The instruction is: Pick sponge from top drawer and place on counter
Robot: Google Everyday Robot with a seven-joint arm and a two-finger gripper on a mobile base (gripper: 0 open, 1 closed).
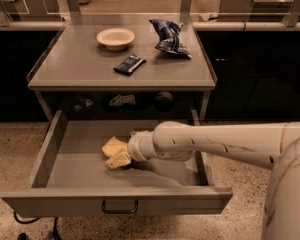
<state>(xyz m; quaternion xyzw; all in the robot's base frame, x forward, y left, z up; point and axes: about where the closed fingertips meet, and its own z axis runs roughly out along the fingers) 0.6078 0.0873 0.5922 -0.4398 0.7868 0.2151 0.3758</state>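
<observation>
1. The robot's pale arm (225, 144) is reaching in from the right. It is holding the gripper (121, 157) low inside the top drawer (46, 151), which is standing pulled out.
2. The sponge (112, 145) is lying on the drawer floor directly at the claw's tip, on its far-left side, and appears to be touching it. Whether the claw is apart, together or clamped on the sponge cannot be told, because the wrist is covering the point where they meet.
3. The drawer's front panel, with its dark handle (119, 206), is sitting nearer the camera than the claw.
4. The counter (75, 74) is lying above and beyond the claw.
5. On the counter, a cream bowl (115, 37) is sitting well beyond the claw and roughly in line with it.
6. A dark flat packet (129, 64) is lying between the bowl and the counter's front edge, slightly right of the claw.
7. A crumpled blue bag (169, 36) is lying farther right, at the counter's rear.
</observation>
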